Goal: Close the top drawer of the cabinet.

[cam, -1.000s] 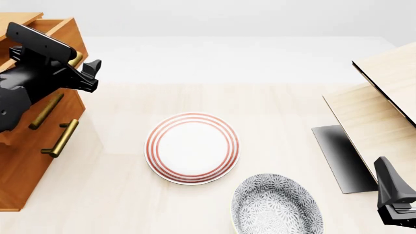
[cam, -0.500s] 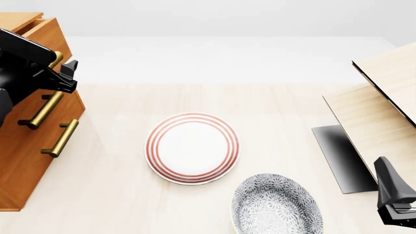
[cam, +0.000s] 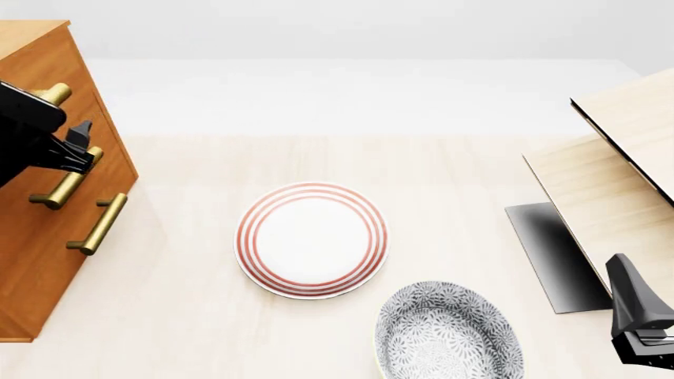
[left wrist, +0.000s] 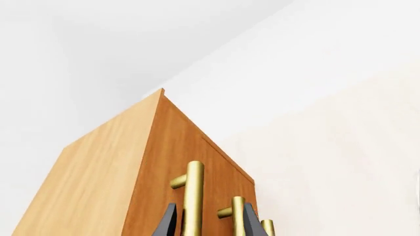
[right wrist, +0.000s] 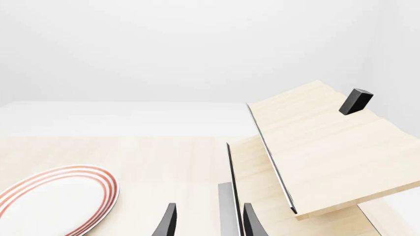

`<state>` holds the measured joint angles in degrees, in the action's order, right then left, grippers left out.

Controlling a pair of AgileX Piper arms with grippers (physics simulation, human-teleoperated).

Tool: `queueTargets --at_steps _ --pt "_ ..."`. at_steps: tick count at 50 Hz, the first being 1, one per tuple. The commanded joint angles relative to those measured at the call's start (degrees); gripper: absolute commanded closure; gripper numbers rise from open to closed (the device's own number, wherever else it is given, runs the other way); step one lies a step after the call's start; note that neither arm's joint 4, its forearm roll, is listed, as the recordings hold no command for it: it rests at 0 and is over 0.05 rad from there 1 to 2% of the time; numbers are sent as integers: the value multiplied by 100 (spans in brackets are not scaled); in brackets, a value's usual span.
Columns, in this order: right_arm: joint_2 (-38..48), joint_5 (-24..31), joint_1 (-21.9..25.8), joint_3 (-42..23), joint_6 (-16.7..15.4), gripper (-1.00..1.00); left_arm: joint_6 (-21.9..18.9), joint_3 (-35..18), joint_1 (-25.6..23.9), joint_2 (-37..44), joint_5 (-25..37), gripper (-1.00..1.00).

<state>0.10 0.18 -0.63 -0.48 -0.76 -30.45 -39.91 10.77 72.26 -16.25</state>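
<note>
Top drawer (cam: 47, 71): flush in the orange-brown wooden cabinet (cam: 43, 260).
Left gripper (left wrist: 206, 223): fingers narrowly apart, straddling a brass bar handle (left wrist: 192, 196).
Right gripper (right wrist: 206, 221): narrowly parted, holding nothing.

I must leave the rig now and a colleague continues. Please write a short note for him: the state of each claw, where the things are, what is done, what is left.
Left claw: open, its fingers on either side of a brass handle on the cabinet front, not clamped.
Right claw: open, holds nothing, near the pale wood piece.
Top drawer: looks flush with the cabinet front, so closing seems done.
Left: draw the left claw back without pulling the handle.
</note>
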Motion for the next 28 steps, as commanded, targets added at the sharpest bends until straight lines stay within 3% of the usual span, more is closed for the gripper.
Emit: queueTargets --at_steps 1,11,28 --pt "0 0 0 0 -2 -100 101 297 441 -68 178 -100" --pt "0 0 1 0 0 -100 265 154 702 -215 355 -100" --pt "0 -1 0 0 -2 -100 277 321 499 -268 219 -100"
